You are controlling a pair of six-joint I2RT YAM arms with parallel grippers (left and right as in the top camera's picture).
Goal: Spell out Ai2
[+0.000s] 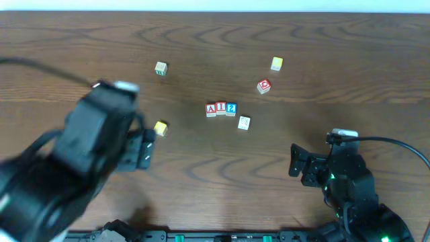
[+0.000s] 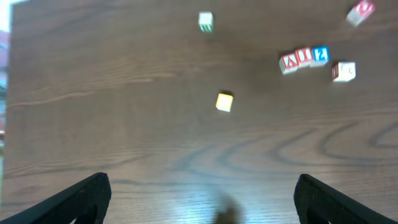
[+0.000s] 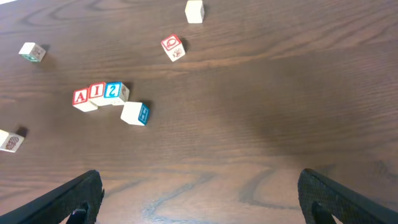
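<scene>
Three small letter blocks stand touching in a row at the table's middle: a red A (image 1: 211,109), a red I (image 1: 221,108) and a blue 2 (image 1: 231,108). The row also shows in the left wrist view (image 2: 303,58) and in the right wrist view (image 3: 99,94). My left gripper (image 2: 202,199) is open and empty, raised over the left of the table, well away from the row. My right gripper (image 3: 199,199) is open and empty, raised at the front right.
Loose blocks lie around the row: a white one (image 1: 244,123) just right of it, a red-faced one (image 1: 263,86), a yellow one (image 1: 276,64) at the back, a pale one (image 1: 160,68) at back left, a yellow one (image 1: 160,128) by the left arm.
</scene>
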